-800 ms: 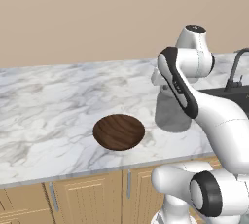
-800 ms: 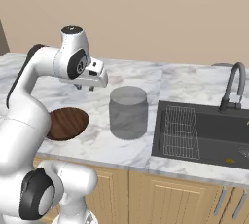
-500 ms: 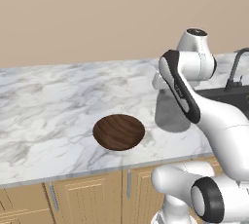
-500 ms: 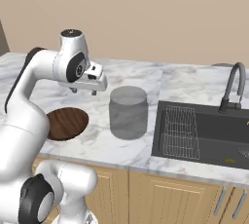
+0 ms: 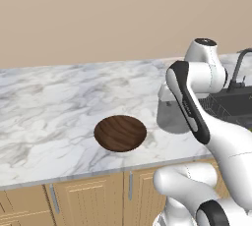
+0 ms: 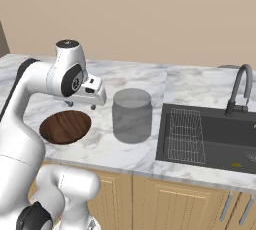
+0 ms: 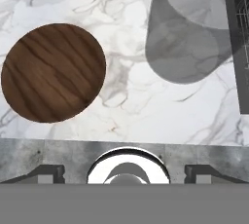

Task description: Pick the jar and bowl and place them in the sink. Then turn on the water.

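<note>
The dark brown wooden bowl (image 5: 120, 132) (image 6: 66, 126) (image 7: 53, 72) sits on the marble counter near its front edge. Right of it stands the translucent grey jar (image 6: 131, 115) (image 7: 187, 33) (image 5: 170, 117), partly hidden by my arm in the left base view. My gripper (image 6: 80, 105) (image 7: 124, 173) hangs open above the counter between bowl and jar, pointing down, with nothing between its fingers. The black sink (image 6: 210, 136) (image 5: 236, 104) with its wire rack lies right of the jar. No water runs from the faucet (image 6: 240, 86).
The marble counter (image 5: 49, 107) stretches far to the left of the bowl. A beige wall runs behind it. Wooden cabinet doors (image 6: 165, 201) sit below the counter's front edge. The sink's left rim (image 7: 233, 47) lies close beside the jar.
The hand has sunk a little toward the counter and shifted slightly back toward my base. Bowl and jar stand where they were.
</note>
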You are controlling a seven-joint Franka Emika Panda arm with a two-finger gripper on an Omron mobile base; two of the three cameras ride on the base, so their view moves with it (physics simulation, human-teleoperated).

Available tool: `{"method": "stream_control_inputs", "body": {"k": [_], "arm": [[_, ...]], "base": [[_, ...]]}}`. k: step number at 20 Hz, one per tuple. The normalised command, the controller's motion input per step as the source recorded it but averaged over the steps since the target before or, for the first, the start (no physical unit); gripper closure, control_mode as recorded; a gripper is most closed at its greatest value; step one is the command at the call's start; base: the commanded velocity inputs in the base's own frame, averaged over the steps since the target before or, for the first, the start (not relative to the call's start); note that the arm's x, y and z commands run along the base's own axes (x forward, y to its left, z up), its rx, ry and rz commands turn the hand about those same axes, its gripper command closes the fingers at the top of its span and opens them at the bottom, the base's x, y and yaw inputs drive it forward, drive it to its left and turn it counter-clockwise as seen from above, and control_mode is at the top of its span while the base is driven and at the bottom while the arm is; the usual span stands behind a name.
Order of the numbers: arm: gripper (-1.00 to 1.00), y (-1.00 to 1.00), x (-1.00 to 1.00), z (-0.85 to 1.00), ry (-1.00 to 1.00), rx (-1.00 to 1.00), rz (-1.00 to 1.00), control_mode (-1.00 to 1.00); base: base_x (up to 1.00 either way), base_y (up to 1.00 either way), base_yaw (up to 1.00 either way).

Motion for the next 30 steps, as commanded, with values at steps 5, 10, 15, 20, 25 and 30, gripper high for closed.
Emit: {"method": "stream_control_inputs", "body": {"k": [5,10,15,20,25,30], "arm": [[-1.00,0.02,-0.36,-0.21,0.07,0.00,0.00,-1.00],[-1.00,0.00,-0.15,-0.18,0.00,0.00,0.00,-1.00],[-1.00,0.12,-0.30,-0.44,0.10,0.00,0.00,-1.00],[-1.00,0.26,-0.23,-0.39,0.13,0.00,-0.01,-1.00],[-1.00,0.21,-0.13,-0.22,0.16,0.03,-0.02,-1.00],[-1.00,0.29,-0.03,-0.17,0.14,0.09,-0.06,-1.00]], "base": [[0.00,0.00,0.00],[0.00,0.00,0.00],[0.00,0.00,0.00],[0.00,0.00,0.00],[0.00,0.00,0.00],[0.00,0.00,0.00]]}}
